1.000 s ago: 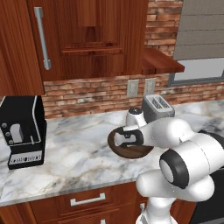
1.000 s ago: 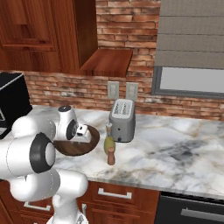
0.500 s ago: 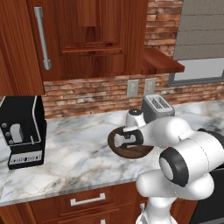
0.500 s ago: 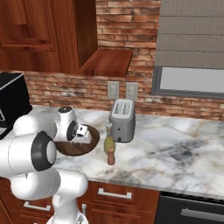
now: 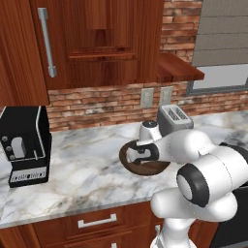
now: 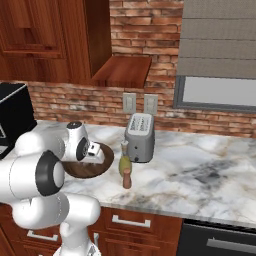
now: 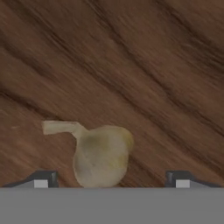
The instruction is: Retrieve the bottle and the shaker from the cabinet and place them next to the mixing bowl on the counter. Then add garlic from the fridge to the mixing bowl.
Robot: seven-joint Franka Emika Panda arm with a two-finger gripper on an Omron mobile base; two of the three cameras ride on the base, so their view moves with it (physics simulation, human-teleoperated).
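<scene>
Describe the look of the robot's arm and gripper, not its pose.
The arm is glossy white, built of thick rounded segments with dark round joint caps. Its gripper is a white hand with dark parts; in the hand view the two fingertips are small, dark and pale-padded. No cables or markings are discernible.

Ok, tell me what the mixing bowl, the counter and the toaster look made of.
Mixing bowl: dark wood, grain streaks plain in the hand view, matte. Counter: white marble-like stone with grey veins, smooth. Toaster: grey, probably brushed metal, though it could be plastic.
</scene>
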